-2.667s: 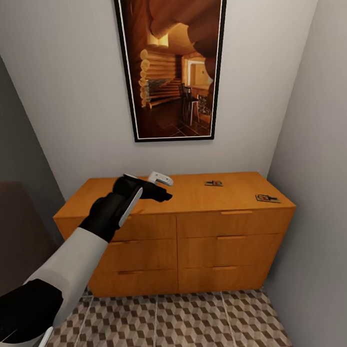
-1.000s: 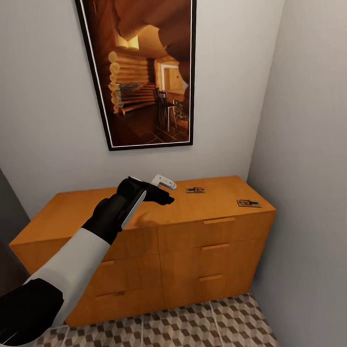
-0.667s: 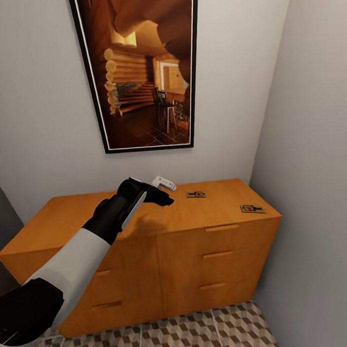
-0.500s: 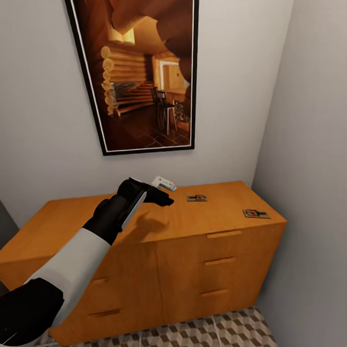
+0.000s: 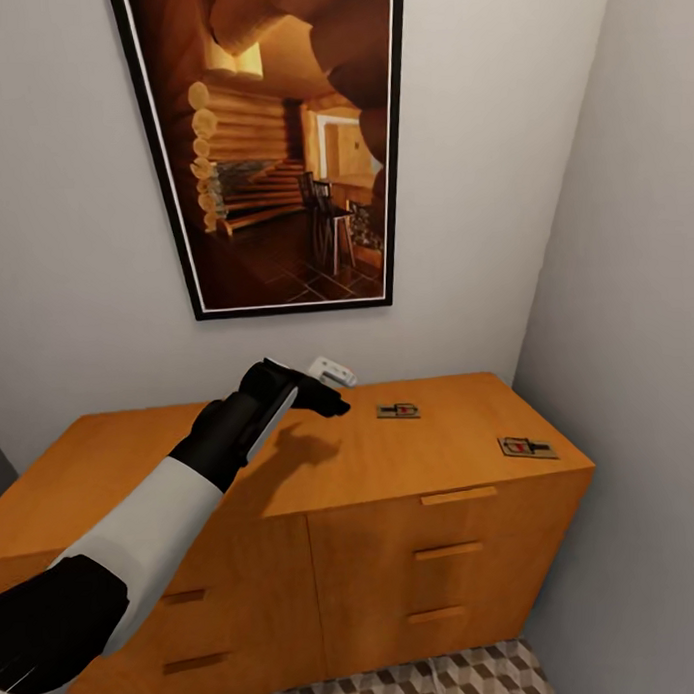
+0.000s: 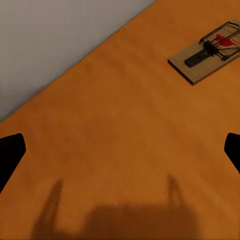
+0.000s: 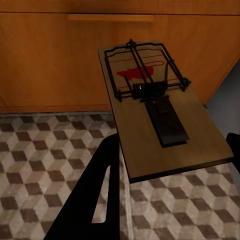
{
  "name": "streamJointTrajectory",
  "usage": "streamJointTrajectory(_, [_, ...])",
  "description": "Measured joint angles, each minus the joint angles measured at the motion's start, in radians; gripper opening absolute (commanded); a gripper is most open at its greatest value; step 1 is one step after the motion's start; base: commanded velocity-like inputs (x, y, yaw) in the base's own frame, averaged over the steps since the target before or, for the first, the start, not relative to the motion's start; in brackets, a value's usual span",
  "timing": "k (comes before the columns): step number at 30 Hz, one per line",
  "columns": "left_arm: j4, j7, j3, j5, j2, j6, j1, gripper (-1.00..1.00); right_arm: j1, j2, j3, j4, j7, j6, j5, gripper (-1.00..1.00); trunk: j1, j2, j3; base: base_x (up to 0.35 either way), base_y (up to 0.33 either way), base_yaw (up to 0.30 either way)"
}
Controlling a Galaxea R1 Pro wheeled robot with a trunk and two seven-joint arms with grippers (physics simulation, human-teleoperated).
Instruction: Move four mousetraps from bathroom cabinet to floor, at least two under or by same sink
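Two mousetraps lie on the orange cabinet [image 5: 131, 475] top: one mousetrap [image 5: 397, 410] near the back wall, another mousetrap [image 5: 528, 447] at the front right corner. My left gripper [image 5: 338, 387] hangs open above the cabinet top, a little to the left of the back trap. In the left wrist view that mousetrap [image 6: 210, 50] lies ahead of the spread fingertips [image 6: 10, 155], with nothing between them. My right gripper [image 7: 170, 150] is shut on a third mousetrap [image 7: 150, 110], held flat above the cube-pattern bathroom floor [image 7: 45, 160] in front of the cabinet drawers [image 7: 50, 60].
A large framed picture [image 5: 270, 150] hangs on the wall above the cabinet. A grey side wall [image 5: 636, 327] stands close against the cabinet's right end. A strip of tiled floor [image 5: 469, 678] shows below the drawers.
The camera has come closer to the cabinet and swung, so the whole picture has shifted. My left gripper now hangs over the cabinet top, closer to the back mousetrap; both traps lie where they were.
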Motion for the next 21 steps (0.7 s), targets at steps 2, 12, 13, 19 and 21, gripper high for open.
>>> streamJointTrajectory(2, [0.001,0.0,-0.009,0.0,0.0,0.0,0.0,1.0,0.0,0.0,0.0,0.0,0.0,0.0,0.0,-1.0,0.0,0.0,0.0,0.018,0.0,0.0])
streamJointTrajectory(12, [0.01,-0.004,-0.088,0.001,0.001,-0.017,0.0,1.0,0.0,0.0,0.0,0.0,0.0,0.0,0.0,-1.0,0.0,0.0,0.0,0.004,0.0,0.0])
streamJointTrajectory(13, [0.011,-0.016,-0.093,0.001,0.001,-0.027,0.0,1.0,0.0,0.0,0.0,0.0,0.0,0.0,0.0,-1.0,0.0,0.0,0.0,0.0,0.0,0.0])
streamJointTrajectory(19, [0.012,-0.173,-0.1,-0.002,0.007,-0.057,0.0,1.0,0.0,0.0,0.0,0.0,0.0,0.0,0.001,-1.0,0.0,0.0,0.0,0.0,0.0,0.0])
streamJointTrajectory(21, [0.011,-0.196,-0.1,-0.003,0.011,-0.06,0.001,1.0,0.0,0.0,0.0,0.0,0.0,0.0,0.0,-1.0,0.0,0.0,0.0,0.0,0.0,0.0])
